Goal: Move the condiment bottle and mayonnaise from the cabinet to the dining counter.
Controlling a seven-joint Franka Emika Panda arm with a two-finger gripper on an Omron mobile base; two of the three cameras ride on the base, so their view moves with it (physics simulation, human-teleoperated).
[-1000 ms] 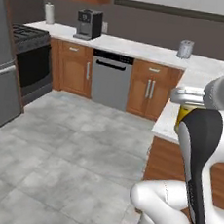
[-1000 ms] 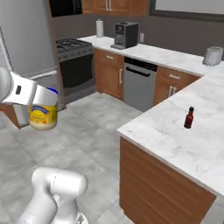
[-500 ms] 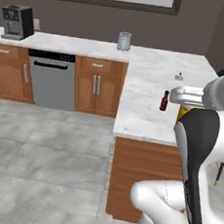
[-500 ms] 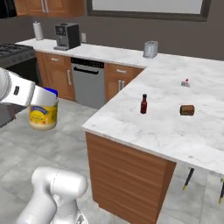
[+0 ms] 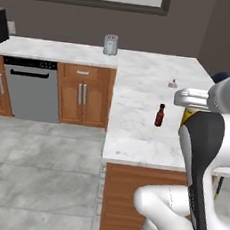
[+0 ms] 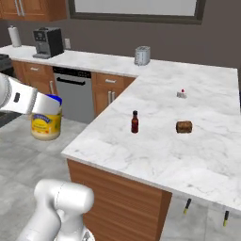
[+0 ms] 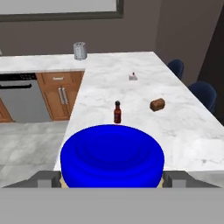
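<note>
My gripper [image 6: 47, 104] is shut on the mayonnaise [image 6: 46, 124], a pale yellow jar with a blue lid, held in the air left of the dining counter [image 6: 197, 141]. The blue lid [image 7: 112, 154] sits low in the hand view between my fingers [image 7: 43, 179]. In the left base view a sliver of the jar [image 5: 187, 115] shows behind my arm, under the gripper [image 5: 191, 100]. The condiment bottle [image 6: 135, 122] [image 5: 159, 115] [image 7: 117, 112] stands upright on the white marble dining counter [image 5: 140, 84] [image 7: 175, 127] near its left edge. A wooden wall cabinet [image 6: 33, 7] shows at top left, doors shut.
A grey canister [image 6: 142, 55] [image 5: 110, 44] [image 7: 79, 50] stands at the counter's back. A brown lump [image 6: 184, 126] [image 7: 157, 104] and a small white item [image 6: 181, 93] [image 7: 133, 77] lie on the marble. Dishwasher [image 5: 31, 90], coffee machine [image 6: 48, 42] and blue stools [image 7: 201, 94] surround it.
The base has driven and turned, so the whole scene has shifted: the dining counter with the bottle now lies closer and more central. The jar stays in my grip.
</note>
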